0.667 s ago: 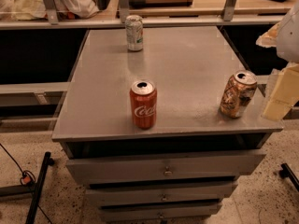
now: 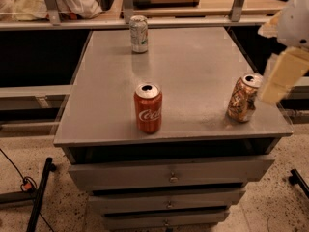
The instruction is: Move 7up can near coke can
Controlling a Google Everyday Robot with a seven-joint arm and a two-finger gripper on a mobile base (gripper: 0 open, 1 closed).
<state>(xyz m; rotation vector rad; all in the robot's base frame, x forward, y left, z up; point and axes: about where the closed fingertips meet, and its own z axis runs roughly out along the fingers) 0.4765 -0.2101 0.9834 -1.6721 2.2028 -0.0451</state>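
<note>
My tool point(image 2: 282, 79) hangs at the right, just beside the dented brown can point(image 2: 243, 98); whether it is spread or pressed together, I cannot tell. The 7up can point(image 2: 139, 34) stands at the far edge of the counter point(image 2: 193, 66), well apart from the coke can point(image 2: 148, 108), not yet grasped.

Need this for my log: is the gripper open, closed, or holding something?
Gripper: cannot be told; it hangs beside the dented brown-gold can at the right edge of the grey cabinet top.
</note>
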